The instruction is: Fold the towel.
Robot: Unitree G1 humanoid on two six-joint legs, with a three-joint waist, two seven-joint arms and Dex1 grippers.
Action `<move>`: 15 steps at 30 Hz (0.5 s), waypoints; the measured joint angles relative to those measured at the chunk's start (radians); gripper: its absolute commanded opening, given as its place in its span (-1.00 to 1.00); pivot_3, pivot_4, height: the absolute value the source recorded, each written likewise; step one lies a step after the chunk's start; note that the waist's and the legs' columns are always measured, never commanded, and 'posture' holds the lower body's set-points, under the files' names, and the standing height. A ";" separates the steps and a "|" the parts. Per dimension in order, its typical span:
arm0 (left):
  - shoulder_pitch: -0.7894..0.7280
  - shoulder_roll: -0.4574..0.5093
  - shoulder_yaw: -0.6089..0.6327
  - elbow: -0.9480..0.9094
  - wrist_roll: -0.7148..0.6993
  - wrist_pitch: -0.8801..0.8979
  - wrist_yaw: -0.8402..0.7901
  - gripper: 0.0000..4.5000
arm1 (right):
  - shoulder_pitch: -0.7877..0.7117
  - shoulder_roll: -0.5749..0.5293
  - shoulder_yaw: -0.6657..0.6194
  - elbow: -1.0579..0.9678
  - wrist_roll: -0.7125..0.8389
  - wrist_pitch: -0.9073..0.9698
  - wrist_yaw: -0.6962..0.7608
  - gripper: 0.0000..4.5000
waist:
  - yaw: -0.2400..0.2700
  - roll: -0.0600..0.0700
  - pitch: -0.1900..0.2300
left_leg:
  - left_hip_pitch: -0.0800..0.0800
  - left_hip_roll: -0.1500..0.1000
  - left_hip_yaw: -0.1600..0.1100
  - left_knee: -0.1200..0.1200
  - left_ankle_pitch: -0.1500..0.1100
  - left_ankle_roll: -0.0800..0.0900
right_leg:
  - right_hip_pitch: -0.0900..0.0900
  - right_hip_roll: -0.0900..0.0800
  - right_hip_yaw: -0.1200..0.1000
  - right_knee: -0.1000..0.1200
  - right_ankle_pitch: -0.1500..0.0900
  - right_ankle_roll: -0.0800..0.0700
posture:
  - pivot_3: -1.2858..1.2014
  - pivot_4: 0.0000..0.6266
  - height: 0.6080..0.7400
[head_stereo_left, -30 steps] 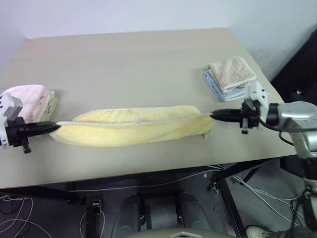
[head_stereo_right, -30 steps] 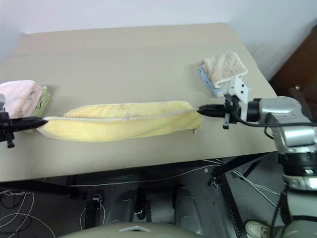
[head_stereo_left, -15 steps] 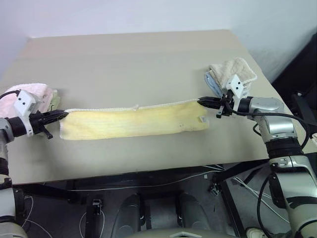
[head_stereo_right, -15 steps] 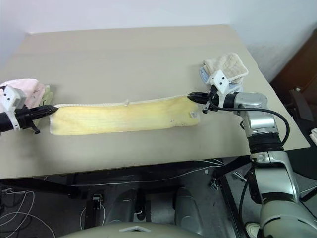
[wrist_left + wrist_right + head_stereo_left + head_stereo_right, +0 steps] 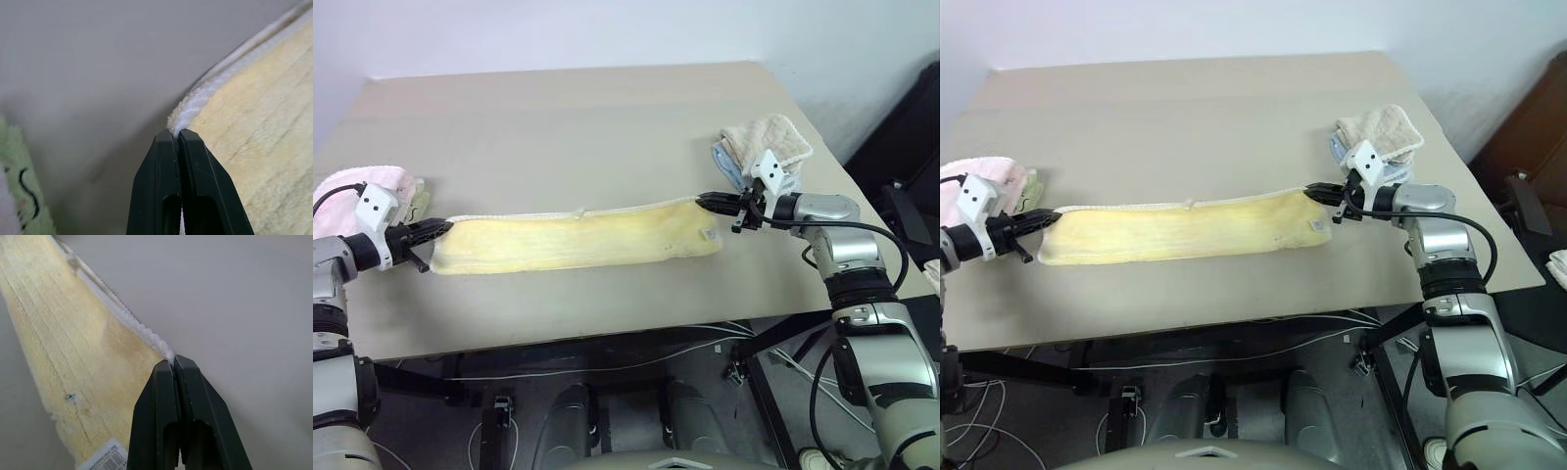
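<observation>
The pale yellow towel [image 5: 578, 240] lies flat on the table [image 5: 568, 117] as a long folded strip running left to right. Its whitish corded hem runs along the far edge, and a small tag [image 5: 710, 234] sits near the right end. My left gripper [image 5: 443, 226] is shut on the far-left corner, and in the left wrist view the hem sits pinched at the fingertips [image 5: 168, 139]. My right gripper [image 5: 703, 201] is shut on the far-right corner of the hem [image 5: 146, 335], low over the table.
A pink towel [image 5: 374, 184] on a green one [image 5: 419, 201] lies at the table's left edge, just behind my left hand. A beige towel [image 5: 766, 140] stacked on a blue one [image 5: 729, 168] sits at the right, close behind my right wrist. Cables lie on the floor beneath.
The towel hung bunched between the grippers; now it lies spread flat on the table. Both grippers moved forward and down, still pinching its corners.
</observation>
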 measured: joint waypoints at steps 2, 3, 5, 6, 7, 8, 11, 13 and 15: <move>-0.003 0.000 -0.001 0.013 0.013 -0.023 0.025 -0.38 | -0.006 0.005 0.000 0.006 -0.001 -0.005 0.004 -0.42 | 0.000 0.000 0.000 | 0.000 0.000 0.000 0.000 0.000 0.000 | 0.000 0.000 0.000 0.000 0.000 0.000 | 0.03 -0.52 1.00; -0.003 0.000 -0.004 0.023 0.026 -0.042 0.047 -0.22 | -0.009 0.008 0.000 0.007 -0.001 -0.008 0.004 -0.27 | 0.000 0.000 0.000 | 0.000 0.000 0.000 0.000 0.000 0.000 | 0.000 0.000 0.000 0.000 0.000 0.000 | 0.03 -0.52 1.00; -0.003 0.000 -0.003 0.046 0.035 -0.068 0.080 0.08 | -0.017 0.025 0.000 0.008 -0.001 -0.012 -0.005 0.02 | 0.000 0.000 0.000 | 0.000 0.001 0.000 0.000 0.000 0.000 | 0.000 0.000 0.000 0.000 0.000 0.000 | 0.03 -0.52 1.00; -0.003 -0.001 -0.001 0.051 0.035 -0.081 0.093 0.23 | -0.019 0.034 0.000 0.008 -0.001 -0.012 -0.010 0.18 | 0.000 0.000 0.000 | 0.000 0.001 0.000 0.000 0.000 0.000 | 0.000 0.000 0.000 0.000 0.000 0.000 | 0.03 -0.52 1.00; -0.004 -0.004 0.004 0.052 0.035 -0.103 0.105 0.39 | -0.019 0.037 0.000 0.008 -0.001 -0.012 -0.012 0.34 | 0.000 0.000 0.000 | 0.000 0.001 0.000 0.000 0.000 0.000 | 0.000 -0.001 0.000 0.000 0.000 0.000 | 0.03 -0.52 1.00; -0.006 -0.011 0.014 0.052 0.033 -0.130 0.120 0.53 | -0.019 0.037 -0.001 0.009 -0.001 -0.012 -0.017 0.48 | 0.001 0.000 0.000 | 0.000 0.001 0.000 -0.001 0.000 0.000 | 0.000 -0.001 0.000 0.000 0.000 0.000 | 0.03 -0.52 1.00; -0.012 -0.032 0.042 0.049 0.004 -0.157 0.127 0.55 | -0.019 0.038 -0.013 0.009 0.005 0.004 -0.046 0.94 | 0.005 0.000 0.000 | 0.000 0.001 0.000 -0.001 -0.001 -0.001 | 0.000 -0.002 0.000 0.000 0.000 0.000 | 0.03 -0.52 1.00; -0.015 -0.049 0.061 0.031 -0.028 -0.151 0.107 0.55 | -0.018 0.038 -0.039 0.005 0.025 0.046 -0.064 0.97 | 0.005 0.000 0.000 | -0.001 0.001 -0.001 -0.001 -0.001 -0.002 | 0.000 -0.003 0.000 -0.001 0.000 -0.001 | 0.03 -0.52 1.00; -0.012 -0.058 0.071 -0.011 -0.057 -0.143 0.080 0.55 | -0.005 0.033 -0.069 -0.024 0.060 0.115 -0.073 0.97 | 0.004 0.000 0.000 | -0.001 0.000 -0.003 -0.001 -0.002 -0.003 | 0.000 -0.004 0.000 -0.001 0.000 -0.001 | 0.03 -0.52 1.00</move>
